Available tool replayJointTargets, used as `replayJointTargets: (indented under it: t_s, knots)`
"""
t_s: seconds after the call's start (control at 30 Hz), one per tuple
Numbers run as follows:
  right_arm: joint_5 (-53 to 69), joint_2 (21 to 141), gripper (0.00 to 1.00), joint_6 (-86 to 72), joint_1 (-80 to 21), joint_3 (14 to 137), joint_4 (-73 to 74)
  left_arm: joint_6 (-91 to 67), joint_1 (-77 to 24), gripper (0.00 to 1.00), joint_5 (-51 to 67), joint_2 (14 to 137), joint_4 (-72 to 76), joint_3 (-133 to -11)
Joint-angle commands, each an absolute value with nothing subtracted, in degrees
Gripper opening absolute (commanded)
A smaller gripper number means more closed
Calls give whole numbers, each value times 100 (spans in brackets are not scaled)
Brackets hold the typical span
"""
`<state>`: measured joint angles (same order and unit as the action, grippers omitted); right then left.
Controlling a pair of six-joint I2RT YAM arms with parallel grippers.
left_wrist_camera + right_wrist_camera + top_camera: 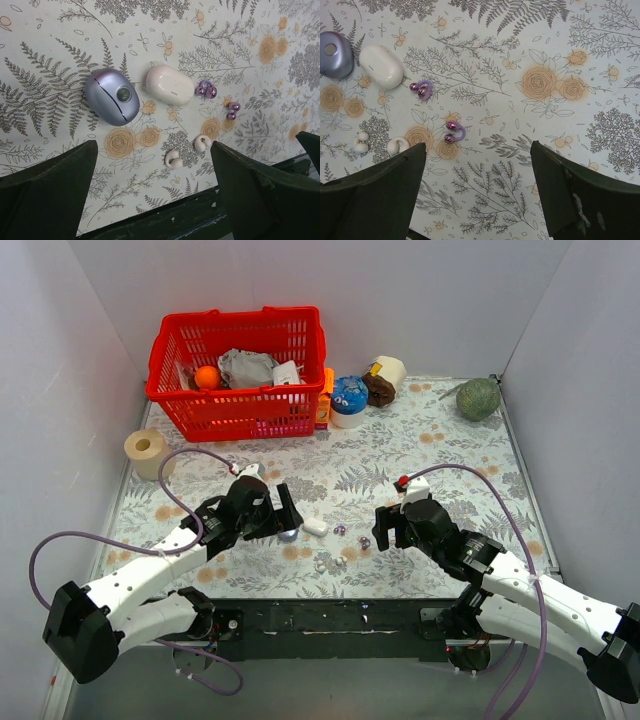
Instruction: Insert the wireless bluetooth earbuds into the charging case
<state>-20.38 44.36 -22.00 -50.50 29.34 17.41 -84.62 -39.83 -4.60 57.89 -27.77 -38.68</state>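
Note:
The lavender charging case (111, 96) lies closed on the floral cloth; it also shows in the top view (288, 534) and the right wrist view (335, 47). Two shiny purple earbuds (206, 90) (232, 111) lie loose to its right, past a white case (170, 84). The right wrist view shows both buds (422, 89) (454, 131). My left gripper (155, 200) is open and empty, hovering just near of the case. My right gripper (477, 195) is open and empty, hovering just right of the buds.
Two white earbuds (173, 159) (202, 143) lie near the table's dark front edge (200, 220). At the back stand a red basket (240, 370), a tape roll (148, 450), a blue-lidded cup (350, 400) and a green ball (478, 398).

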Motion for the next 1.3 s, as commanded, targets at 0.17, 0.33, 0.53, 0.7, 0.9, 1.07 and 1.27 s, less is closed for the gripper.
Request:
replayJointTargets:
  t_s: [0.17,0.33,0.53,0.7,0.9,1.07,1.27]
  knots:
    - [-1934,4535,91,-2048,-5071,3111,1591,-7752,-4437,98,-595,6687,-2917,-4630]
    - [-1872,4553,91,-2057,-5071,3146,1652,-7463,-4640,98,-1063,7347,-3251,-5395]
    - [-1916,4421,91,-2022,-5071,3129,1740,-7041,-4737,97,-1345,8269,-3665,-6081]
    - [-1907,4333,91,-1995,-5071,3076,1811,-6768,-4869,94,-1362,8780,-3700,-6284]
    - [-1872,4263,91,-1995,-5071,3015,1819,-6619,-4948,91,-1301,9351,-3613,-6618]
    - [-1846,4236,90,-1995,-5071,2988,1802,-6557,-4983,89,-1274,9632,-3533,-6706]
    - [-1855,4306,90,-1960,-5071,2953,1714,-6469,-4983,86,-1195,9817,-3384,-6618]
